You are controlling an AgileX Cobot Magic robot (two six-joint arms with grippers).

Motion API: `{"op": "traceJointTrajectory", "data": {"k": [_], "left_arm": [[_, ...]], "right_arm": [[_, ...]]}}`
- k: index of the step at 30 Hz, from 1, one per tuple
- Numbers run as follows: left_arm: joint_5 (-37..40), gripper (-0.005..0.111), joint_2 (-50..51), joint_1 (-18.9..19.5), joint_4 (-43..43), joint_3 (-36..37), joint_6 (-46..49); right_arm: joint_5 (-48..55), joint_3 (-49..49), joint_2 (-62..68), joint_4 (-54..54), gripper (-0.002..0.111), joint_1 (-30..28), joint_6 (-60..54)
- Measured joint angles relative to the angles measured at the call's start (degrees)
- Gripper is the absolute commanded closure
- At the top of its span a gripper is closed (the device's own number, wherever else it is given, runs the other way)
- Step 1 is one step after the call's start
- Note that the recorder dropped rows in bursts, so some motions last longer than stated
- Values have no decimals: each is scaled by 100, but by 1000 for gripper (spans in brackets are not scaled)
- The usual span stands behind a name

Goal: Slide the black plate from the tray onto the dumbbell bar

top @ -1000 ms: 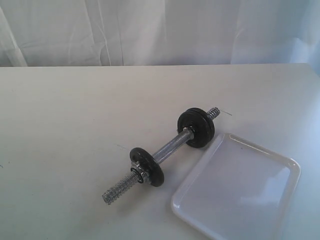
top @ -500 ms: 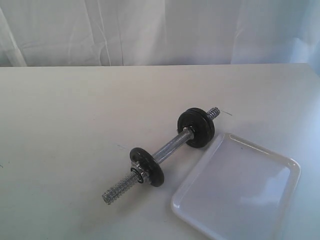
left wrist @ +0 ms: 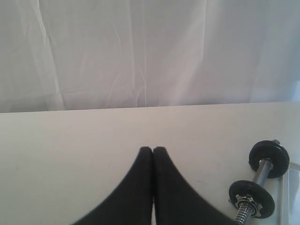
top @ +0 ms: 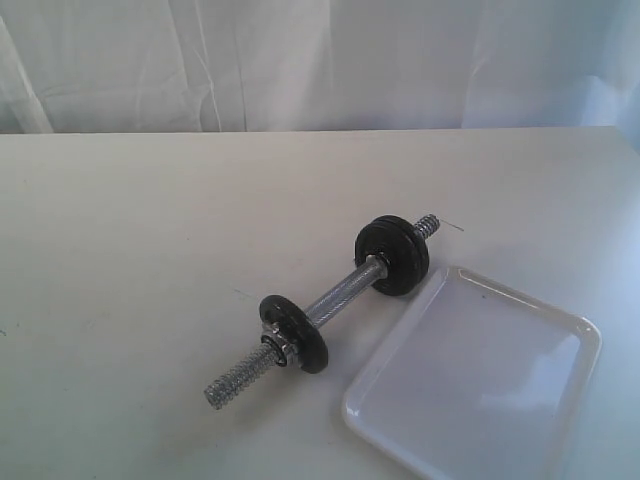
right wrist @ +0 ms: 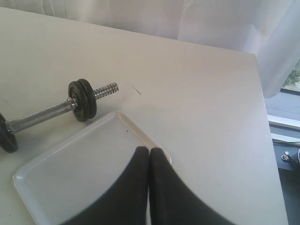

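Left gripper [left wrist: 153, 150] hovers over the table [left wrist: 70, 140], right gripper [right wrist: 149, 151] over the tray [right wrist: 65, 164]; both are pinched closed and empty. In the exterior view the black plate [top: 395, 258] sits on the dumbbell bar [top: 340, 298] at centre frame, tray at lower right.

You are in what looks like a test lab: a plain white table [top: 150, 250], a white curtain [top: 300, 60] behind it, a window [right wrist: 291, 77] beside.
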Motion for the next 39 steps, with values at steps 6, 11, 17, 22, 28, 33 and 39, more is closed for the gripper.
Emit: {"op": "traceJointTrajectory", "data": {"k": [6,11,17,22,28,33,39], "left_arm": [[0,107,0,0,0,0,0],[-273,107,-9,4,12,238,0],[-1170,107,2,4,24,1096,0],[-1862,107,2,4,24,2138,0],[-2173,107,2,4,24,3495,0],[-2203,107,-17,4,24,4610,-10],[-3790,107,-17,4,26,4889,-69]], "right_arm": [[0,0,0,0,108,0,0],[0,0,0,0,108,0,0],[0,0,0,0,108,0,0],[0,0,0,0,108,0,0],[0,0,0,0,108,0,0],[0,0,0,0,108,0,0],[0,0,0,0,108,0,0]]}}
